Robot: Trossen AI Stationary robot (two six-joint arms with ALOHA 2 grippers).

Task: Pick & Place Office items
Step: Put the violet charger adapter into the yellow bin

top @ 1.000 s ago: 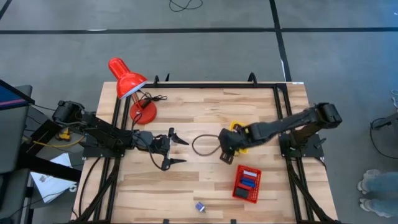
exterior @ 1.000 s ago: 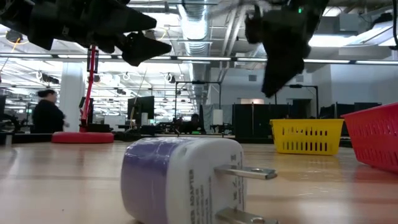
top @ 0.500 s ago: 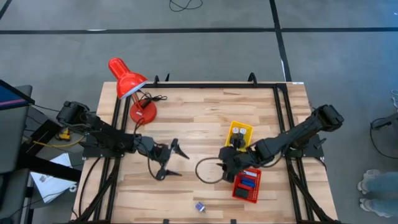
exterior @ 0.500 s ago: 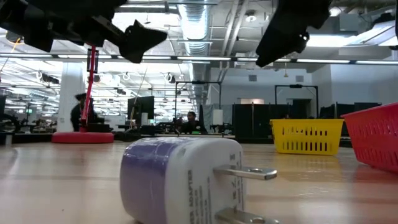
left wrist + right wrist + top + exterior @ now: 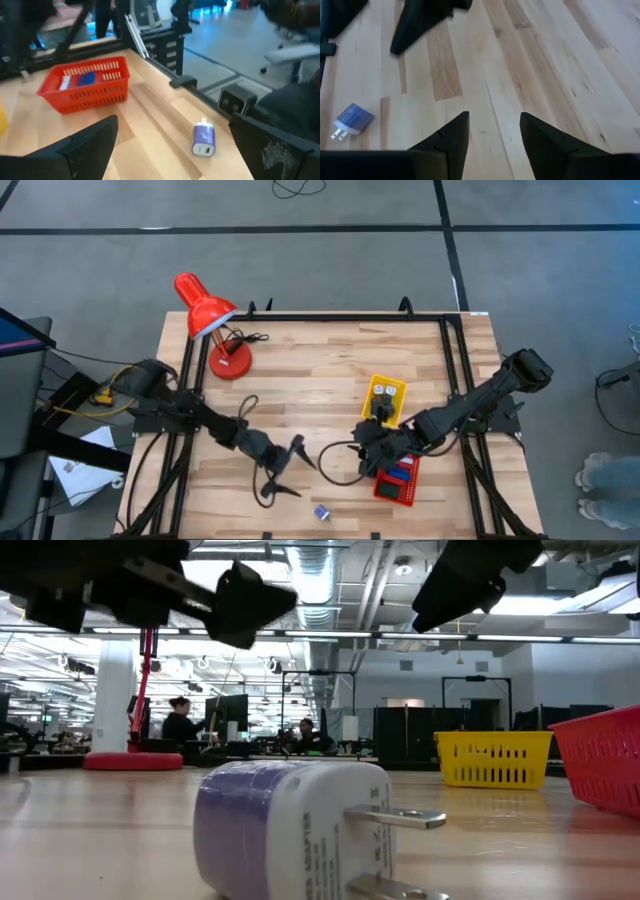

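A small white-and-purple plug adapter (image 5: pixel 322 512) lies on its side near the table's front edge, large in the low view (image 5: pixel 290 830), its prongs level. My left gripper (image 5: pixel 289 472) hangs open just to its left and farther back; the left wrist view (image 5: pixel 174 122) shows the adapter (image 5: pixel 204 140) ahead of the fingers, untouched. My right gripper (image 5: pixel 362 458) hovers beside the red basket (image 5: pixel 397 476), fingers apart (image 5: pixel 492 117) over bare wood. Small blue and red pieces lie in the red basket (image 5: pixel 85 85). Small dark and white pieces lie in the yellow tray (image 5: pixel 385 395).
A red desk lamp (image 5: pixel 210 315) stands at the far left corner. A black cable loop (image 5: pixel 335 465) hangs by my right gripper, above the table's middle. Bare wood lies between the two grippers and along the front edge around the adapter.
My left gripper has swung toward the table's near edge and right, sinking toward the adapter, and stays open. My right gripper has moved from over the yellow tray toward the near edge, to beside the red basket, turning as it went; the cable loop came along.
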